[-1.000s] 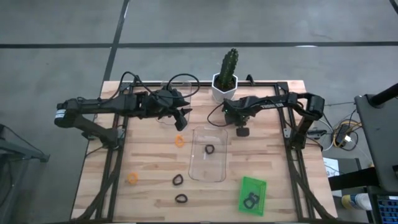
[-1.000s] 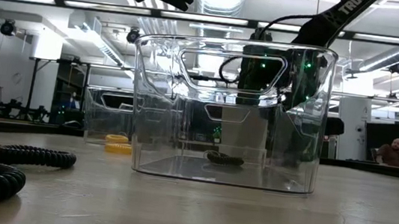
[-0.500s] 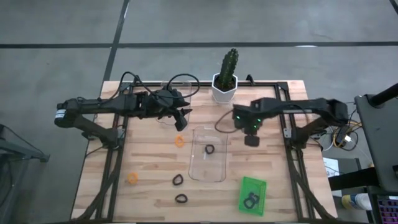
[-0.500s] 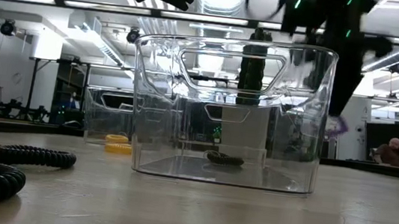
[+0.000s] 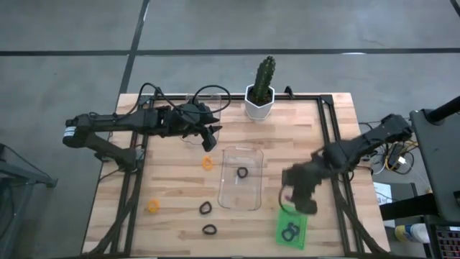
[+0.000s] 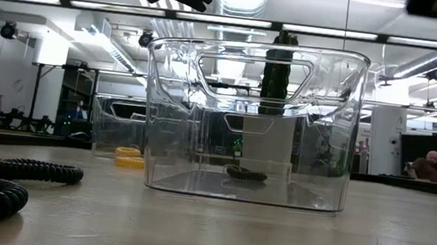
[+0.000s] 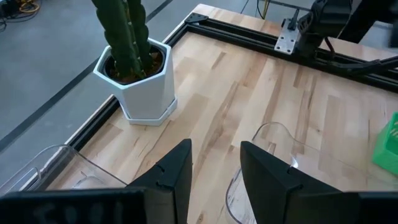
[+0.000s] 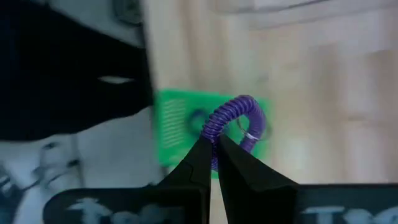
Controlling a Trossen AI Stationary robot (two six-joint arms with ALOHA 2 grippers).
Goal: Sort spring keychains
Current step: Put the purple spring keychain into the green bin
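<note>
One change since earlier: the right gripper (image 5: 300,198), a second ago near the white cactus pot at the back of the table, is now over the front right, just above the green rectangular tray (image 5: 292,225); the left arm and the loose rings lie as before.
Right gripper: its fingers (image 8: 200,163) are pinched together on a purple coiled spring keychain (image 8: 236,121), which hangs over the green tray in the right wrist view.
Purple keychain, lie: its loop stands out past the fingertips, long axis running away from the gripper; blurred, so no finer detail.
Left gripper (image 7: 214,168): fingers apart and holding nothing, raised over the back left of the table near the potted cactus (image 5: 261,88).
Other keychains: one dark ring (image 5: 243,173) inside the clear plastic bin (image 5: 230,198); an orange ring (image 5: 208,163) just left of the bin; another orange ring (image 5: 152,206) at front left; two black rings (image 5: 206,208) (image 5: 209,230) in front; two dark ones (image 5: 290,232) in the green tray.
Surface: a light wooden plank table (image 5: 172,187) with black frame rails.
Room: grey concrete floor; in the low view, ceiling lights and a seated person (image 6: 432,167) far behind.
</note>
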